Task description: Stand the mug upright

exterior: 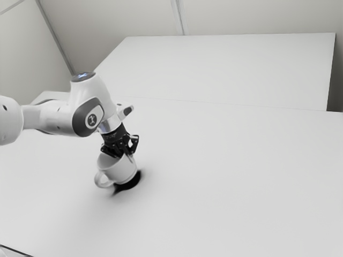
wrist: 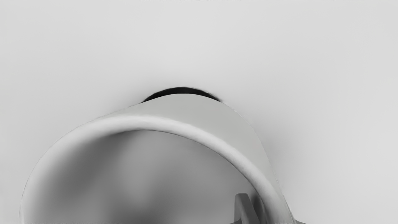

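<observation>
Because the mug (exterior: 120, 169) leans, its mouth tipped up toward the exterior view's left, its long axis is my concern. My gripper (exterior: 129, 156) has its rim (wrist: 174, 122) pinched, one finger (wrist: 244, 207) inside; the body lies below. I'd swing that axis vertical over the table (exterior: 230, 182) before letting go.

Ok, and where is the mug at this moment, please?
The mug is in the exterior view's left half, tilted, its rim held by the gripper, beside a dark patch on the white table.
</observation>
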### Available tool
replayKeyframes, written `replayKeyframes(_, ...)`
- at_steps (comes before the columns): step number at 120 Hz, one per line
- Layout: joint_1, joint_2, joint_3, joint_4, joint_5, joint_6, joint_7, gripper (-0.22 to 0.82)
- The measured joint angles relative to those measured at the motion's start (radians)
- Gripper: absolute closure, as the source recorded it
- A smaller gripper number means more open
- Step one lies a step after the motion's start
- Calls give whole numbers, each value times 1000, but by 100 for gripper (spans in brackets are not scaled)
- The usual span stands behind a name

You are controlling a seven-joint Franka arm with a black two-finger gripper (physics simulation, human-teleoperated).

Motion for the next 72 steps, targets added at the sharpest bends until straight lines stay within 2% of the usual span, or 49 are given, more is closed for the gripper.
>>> replayKeyframes(30, -15, 49, 0, 54, 106, -79, -155, 78)
replayKeyframes(72, -24, 151, -2, 139, 134, -109, -278, 78)
